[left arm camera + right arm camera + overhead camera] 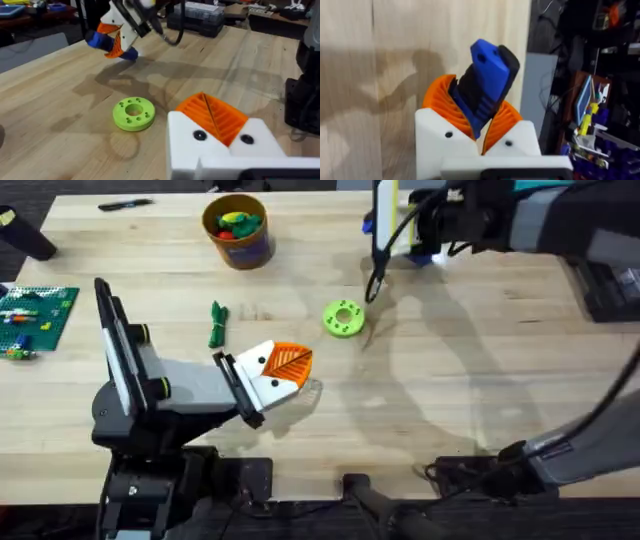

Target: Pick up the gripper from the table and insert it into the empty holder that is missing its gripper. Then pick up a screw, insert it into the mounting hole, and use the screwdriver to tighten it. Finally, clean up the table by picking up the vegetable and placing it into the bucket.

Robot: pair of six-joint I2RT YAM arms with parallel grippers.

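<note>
Light butcher-block wood makes up the table (480, 370), on which a lime-green disc (344, 318) is seen near the middle. The left gripper (290, 370) is laid low over the wood just beside the disc, its orange ribbed pads (215, 116) pressed together with nothing between them. The right gripper (480, 125) is raised over the far right part of the table and is clamped on the blue screwdriver (487, 82), whose end is seen standing up between the orange pads. The dark-green vegetable (217, 324) is found lying on the wood near the left arm, and the bucket (238, 230) is set at the far edge, toys inside.
</note>
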